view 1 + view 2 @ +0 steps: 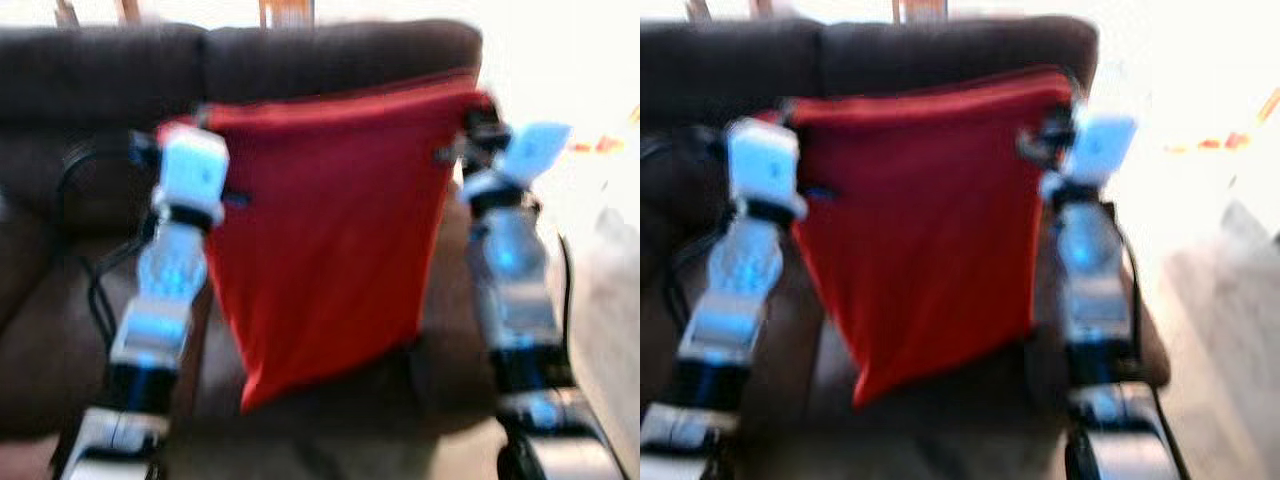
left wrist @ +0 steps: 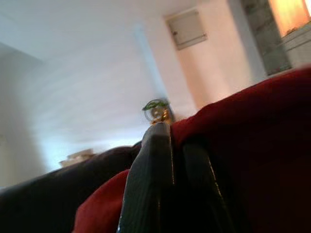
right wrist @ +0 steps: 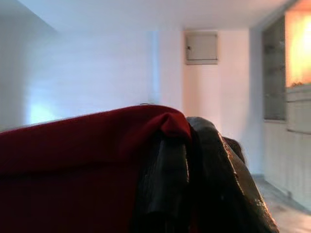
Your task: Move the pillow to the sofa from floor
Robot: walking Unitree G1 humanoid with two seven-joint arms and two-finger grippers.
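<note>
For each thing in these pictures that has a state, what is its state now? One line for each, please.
Pillow: lifted off the floor, hanging in front of the sofa, held at both top corners.
Left claw: shut on the pillow's top left corner.
Right claw: shut on the pillow's top right corner.
Sofa: dark brown; black cable of the left arm hanging in front of it.

Both eye views are blurred for us. The red pillow (image 1: 325,235) hides the middle of the sofa (image 1: 90,70) behind it. Pillow fabric is pinched between the fingers of the left claw (image 2: 171,141) and right claw (image 3: 187,138).
</note>
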